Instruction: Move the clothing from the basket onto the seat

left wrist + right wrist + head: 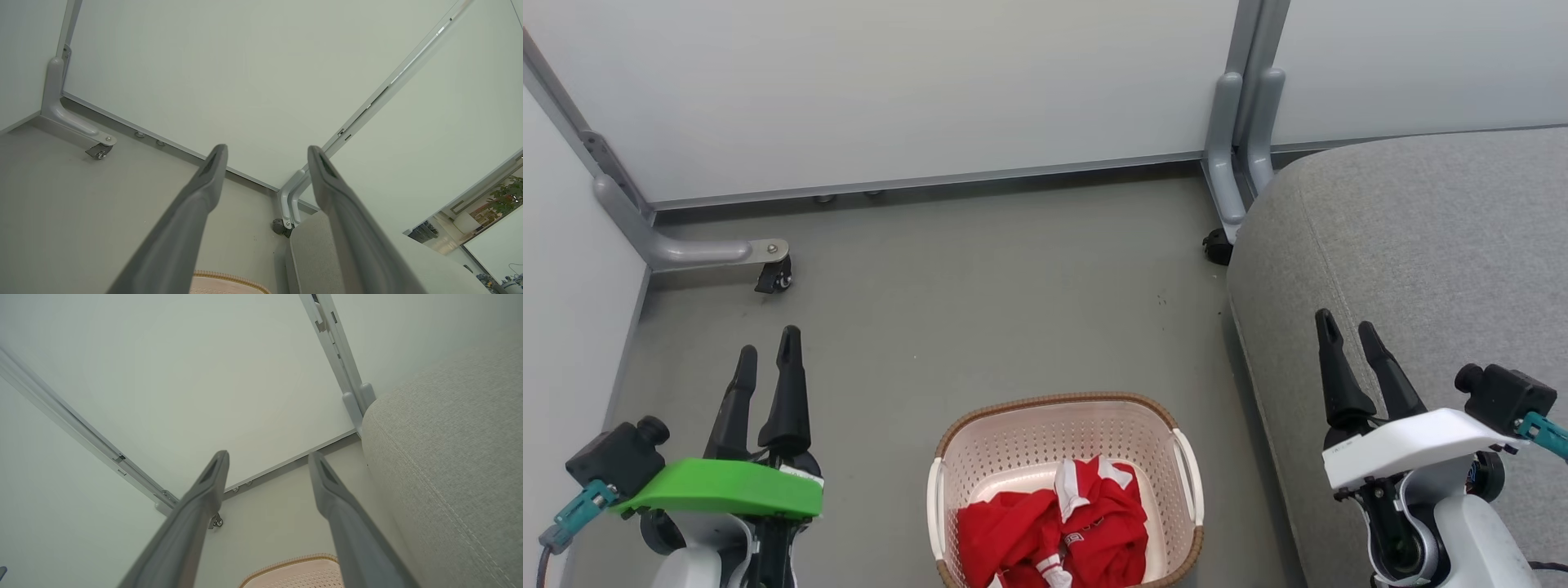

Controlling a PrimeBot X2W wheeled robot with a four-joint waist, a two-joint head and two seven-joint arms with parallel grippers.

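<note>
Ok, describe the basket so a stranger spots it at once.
Find the big grey seat on the right. On the floor just left of it stands the basket, cream perforated plastic with a brown woven rim. It alone holds red and white clothing.

The basket (pixel 1045 441) is set on the floor (pixel 980 286) at the near middle, and the clothing (pixel 1054 531) is piled inside it, bunched toward the near side. The seat (pixel 1421 245) is parked just right of the basket and runs back to the wall panels (pixel 890 82) behind. One castor foot (pixel 772 276) is planted at the far left of the floor, a second at the seat's far corner. The left tool (pixel 769 341) is held over the floor left of the basket, well apart from it. The right tool (pixel 1346 321) is held on the other side, over the seat's left edge.
</note>
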